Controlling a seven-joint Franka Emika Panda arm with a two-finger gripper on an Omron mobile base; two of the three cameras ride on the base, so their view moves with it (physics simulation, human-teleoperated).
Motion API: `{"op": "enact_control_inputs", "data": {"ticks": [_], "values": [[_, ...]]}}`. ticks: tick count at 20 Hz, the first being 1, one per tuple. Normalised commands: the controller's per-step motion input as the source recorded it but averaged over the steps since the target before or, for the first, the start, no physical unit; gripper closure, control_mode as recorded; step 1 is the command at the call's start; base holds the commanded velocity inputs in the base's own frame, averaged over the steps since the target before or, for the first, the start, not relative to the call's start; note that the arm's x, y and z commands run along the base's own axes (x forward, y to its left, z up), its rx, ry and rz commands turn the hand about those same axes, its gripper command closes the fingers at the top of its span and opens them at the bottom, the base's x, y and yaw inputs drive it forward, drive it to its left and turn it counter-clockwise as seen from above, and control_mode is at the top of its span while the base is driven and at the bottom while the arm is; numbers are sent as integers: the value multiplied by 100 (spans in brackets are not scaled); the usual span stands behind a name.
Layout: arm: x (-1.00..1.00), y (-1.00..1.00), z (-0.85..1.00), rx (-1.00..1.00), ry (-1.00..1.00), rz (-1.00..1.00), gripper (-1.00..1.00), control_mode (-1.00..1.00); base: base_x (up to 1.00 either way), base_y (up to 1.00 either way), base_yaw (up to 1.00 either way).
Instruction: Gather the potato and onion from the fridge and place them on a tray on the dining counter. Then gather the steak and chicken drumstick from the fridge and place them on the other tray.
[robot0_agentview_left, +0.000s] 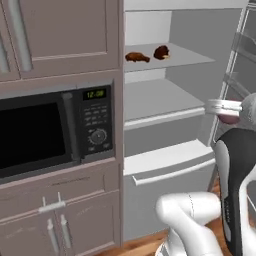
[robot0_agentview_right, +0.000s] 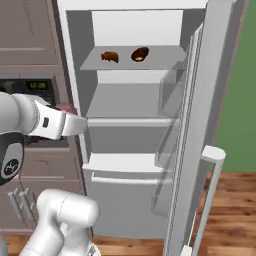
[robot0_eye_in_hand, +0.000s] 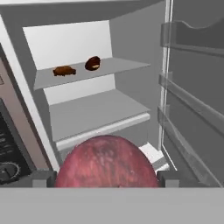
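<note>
Claw (robot0_eye_in_hand: 106, 183) clamped around a round red onion (robot0_eye_in_hand: 106, 162), fingers pressed to both its sides. Beyond and above it, inside the open fridge (robot0_eye_in_hand: 131, 39), the chicken drumstick (robot0_eye_in_hand: 64, 71) and steak (robot0_eye_in_hand: 92, 63) lie side by side on the upper shelf.

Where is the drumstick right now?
The chicken drumstick lies on the upper shelf of the open fridge, just left of the steak in all views.
</note>
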Motion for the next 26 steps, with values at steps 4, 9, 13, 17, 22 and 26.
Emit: {"op": "enact_control_inputs", "data": {"ticks": [4, 9, 13, 17, 22, 26], "values": [[0, 0, 0, 0, 0, 0, 100, 100, -100, 97, 1], [0, 0, 0, 0, 0, 0, 100, 100, -44, 21, 50], [0, 0, 0, 0, 0, 0, 100, 100, -12, 0, 100], [0, 0, 0, 0, 0, 0, 100, 100, -10, 0, 100], [0, 0, 0, 0, 0, 0, 100, 100, -8, 0, 98], [0, 0, 0, 0, 0, 0, 100, 100, -4, 0, 92]]}}
